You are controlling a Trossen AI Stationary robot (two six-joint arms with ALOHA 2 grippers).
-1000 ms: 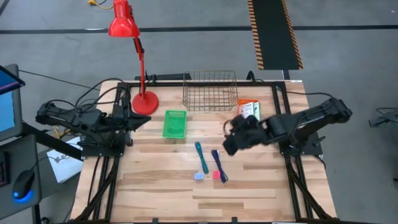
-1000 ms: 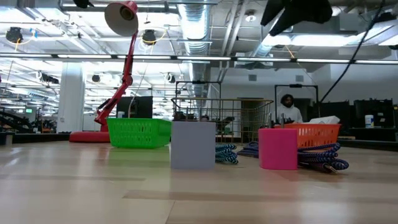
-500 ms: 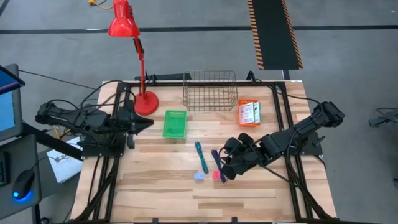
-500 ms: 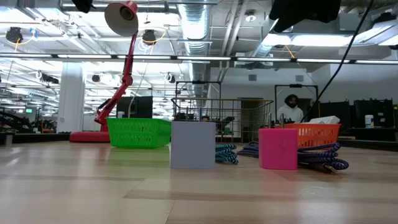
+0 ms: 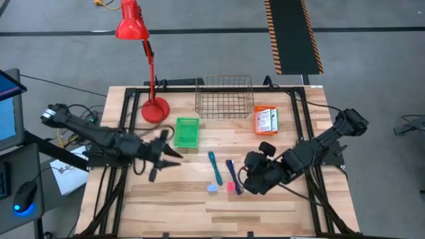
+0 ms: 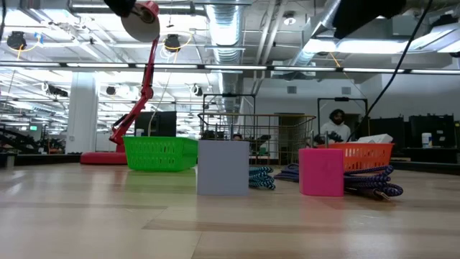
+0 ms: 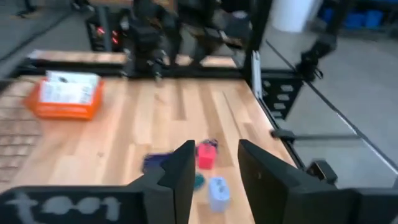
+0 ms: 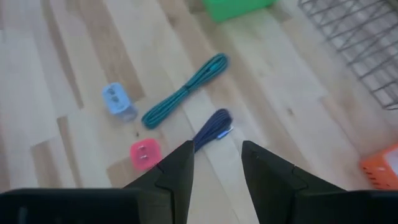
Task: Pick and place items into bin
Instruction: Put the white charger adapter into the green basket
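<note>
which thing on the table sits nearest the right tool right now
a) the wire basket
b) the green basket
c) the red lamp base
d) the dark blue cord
d: in the high view the right tool hangs just beside the dark blue cord, and the right wrist view shows that cord right ahead of its open fingers.
</note>
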